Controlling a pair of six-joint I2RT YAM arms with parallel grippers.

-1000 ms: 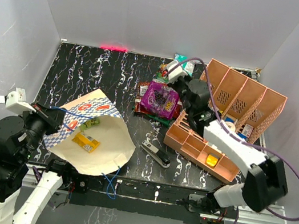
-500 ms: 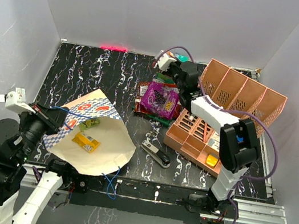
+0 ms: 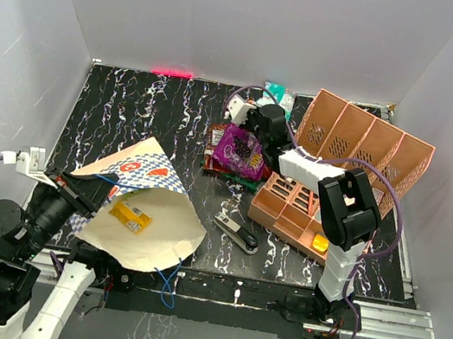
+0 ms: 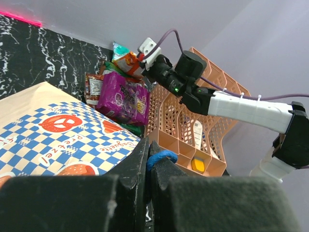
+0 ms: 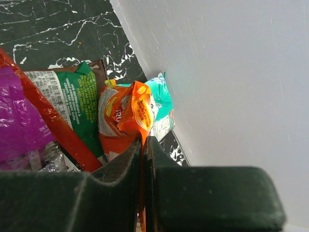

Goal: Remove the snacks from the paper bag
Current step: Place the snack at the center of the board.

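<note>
1. Paper bag (image 3: 164,233): lies on its side at 8 o'clock on the table (image 3: 132,109), mouth gaping toward 4 o'clock. Judged thin, light and easily creased; likely to slide unless anchored.
2. Left gripper (image 4: 147,147): jaws closed on the bag's blue string handle (image 4: 161,157), at the bag's 9 o'clock edge. The string is limp, so it steadies the bag but gives little control of the mouth.
3. Yellow packet (image 3: 130,216): flat on the lower wall inside the mouth. Judged light, crinkly and slippery. Best pinched at a sealed end seam or a corner, not across the puffed middle.
4. Right gripper (image 5: 143,140): at 12 o'clock, jaws clamped on an edge of the orange packet (image 5: 128,116). Whether the packet touches the pile cannot be told.
5. Snacks outside the bag: purple packet (image 3: 243,150), green packet (image 5: 72,92) and teal packet (image 5: 161,96), heaped at 12 to 1 o'clock, just beside the organiser (image 3: 362,145).
6. Stapler (image 3: 235,233): at 6 o'clock, between bag and organiser. Not a task item.
</note>
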